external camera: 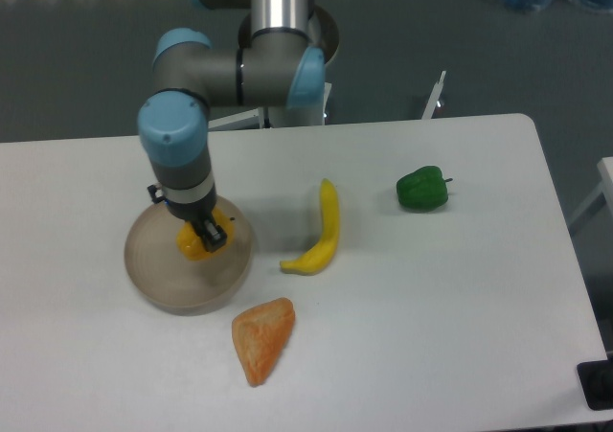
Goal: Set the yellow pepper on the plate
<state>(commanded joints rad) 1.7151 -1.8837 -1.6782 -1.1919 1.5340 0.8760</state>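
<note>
small yellow-orange bell pepper (192, 242): upper part covered by the black two-finger gripper (201, 235); stem visible at the right end
gripper fingertips: too small and dark to tell apart
pepper touching the round beige-grey plate (158, 281): cannot tell
plate's far rim: hidden behind the grey and blue robot arm (182, 159)
arm's upper column: cut off by the top edge

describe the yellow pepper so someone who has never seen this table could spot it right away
Find the round beige-grey plate on the left of the white table. Over it, the gripper is shut on the yellow pepper, a small chunky yellow-orange lump. The banana is long and curved; the orange wedge lies on the table.
</note>
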